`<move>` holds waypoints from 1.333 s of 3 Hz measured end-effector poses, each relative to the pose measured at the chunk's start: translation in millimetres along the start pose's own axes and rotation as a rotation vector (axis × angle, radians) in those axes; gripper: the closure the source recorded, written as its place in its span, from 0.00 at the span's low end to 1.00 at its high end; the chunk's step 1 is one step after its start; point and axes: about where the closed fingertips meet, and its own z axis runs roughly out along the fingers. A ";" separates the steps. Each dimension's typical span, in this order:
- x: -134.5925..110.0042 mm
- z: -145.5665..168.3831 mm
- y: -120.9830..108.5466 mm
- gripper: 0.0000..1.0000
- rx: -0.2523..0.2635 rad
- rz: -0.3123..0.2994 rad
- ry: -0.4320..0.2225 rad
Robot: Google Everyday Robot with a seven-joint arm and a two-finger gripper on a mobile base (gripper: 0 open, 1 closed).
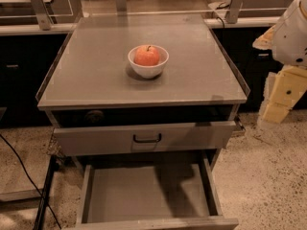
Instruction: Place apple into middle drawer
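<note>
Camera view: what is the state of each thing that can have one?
apple: lying in the white bowl on the cabinet top
middle drawer: pulled wide open, no apple inside
drawer with black handle: closed
gripper: right of the cabinet top, away from the apple

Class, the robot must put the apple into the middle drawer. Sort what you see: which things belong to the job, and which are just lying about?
Belong to the job:
apple
middle drawer, pulled open
gripper, at the right edge, away from the apple

Just lying about:
white bowl, holding the apple
drawer with black handle
black cable, lower left
</note>
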 end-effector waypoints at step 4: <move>-90.6 18.5 -77.4 0.00 -0.007 -0.004 -0.263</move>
